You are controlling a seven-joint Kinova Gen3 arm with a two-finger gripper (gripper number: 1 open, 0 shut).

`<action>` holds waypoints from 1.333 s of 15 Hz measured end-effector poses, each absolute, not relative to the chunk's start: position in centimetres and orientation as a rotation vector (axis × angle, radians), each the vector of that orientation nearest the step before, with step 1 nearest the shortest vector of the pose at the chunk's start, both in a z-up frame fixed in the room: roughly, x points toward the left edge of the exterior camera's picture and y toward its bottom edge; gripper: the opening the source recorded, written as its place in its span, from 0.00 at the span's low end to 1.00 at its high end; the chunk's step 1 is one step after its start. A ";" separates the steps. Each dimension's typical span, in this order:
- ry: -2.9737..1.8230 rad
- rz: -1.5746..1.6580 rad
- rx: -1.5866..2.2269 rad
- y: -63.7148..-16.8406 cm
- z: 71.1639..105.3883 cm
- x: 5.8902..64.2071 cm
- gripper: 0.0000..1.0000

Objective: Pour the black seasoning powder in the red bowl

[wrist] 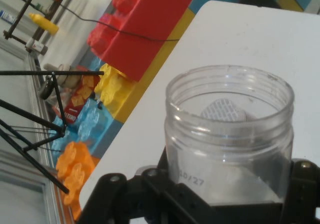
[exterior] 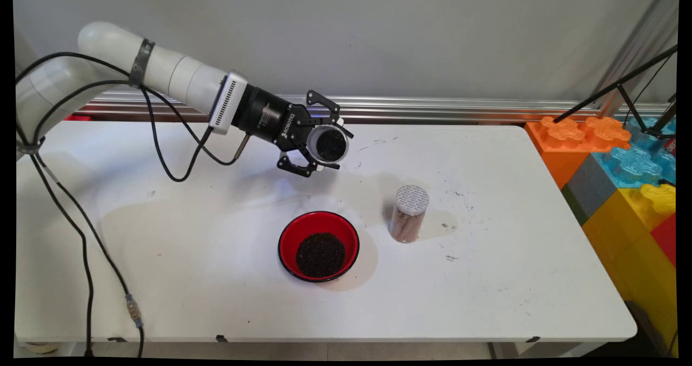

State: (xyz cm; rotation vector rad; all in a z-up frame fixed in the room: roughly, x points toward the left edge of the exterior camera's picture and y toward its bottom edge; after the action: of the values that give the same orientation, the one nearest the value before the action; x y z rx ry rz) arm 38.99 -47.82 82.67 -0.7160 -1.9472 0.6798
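White table [exterior: 486,301], surface scuffed, dark specks scattered near centre and right. Red bowl [exterior: 319,245] near table centre, dark granular material heaped inside. Clear shaker jar [exterior: 409,213] with white perforated lid upright just right of bowl, apart from it, brownish contents. Large toy blocks [exterior: 621,160] stacked off table's right end: orange, blue, yellow, red, grey. Black tripod legs [exterior: 621,90] above blocks.

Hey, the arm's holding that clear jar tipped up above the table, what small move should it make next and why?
Probably ease the jar toward the near side until it hangs over the red bowl. The gripper holds it tilted, mouth open, above bare table behind the bowl, and the bowl already holds dark grains.
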 end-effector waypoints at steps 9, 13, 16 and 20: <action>-1.939 0.747 -0.857 -47.8 82.0 38.7 0.00; -1.935 0.768 -0.921 -47.7 81.6 38.6 0.00; -1.931 0.781 -0.971 -47.6 81.2 38.5 0.00; -1.922 0.801 -1.047 -47.3 80.7 38.3 0.00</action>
State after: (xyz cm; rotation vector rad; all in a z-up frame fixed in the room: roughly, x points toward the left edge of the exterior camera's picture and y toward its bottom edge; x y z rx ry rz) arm 38.32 -47.32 80.66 -1.0469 -1.9220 0.8011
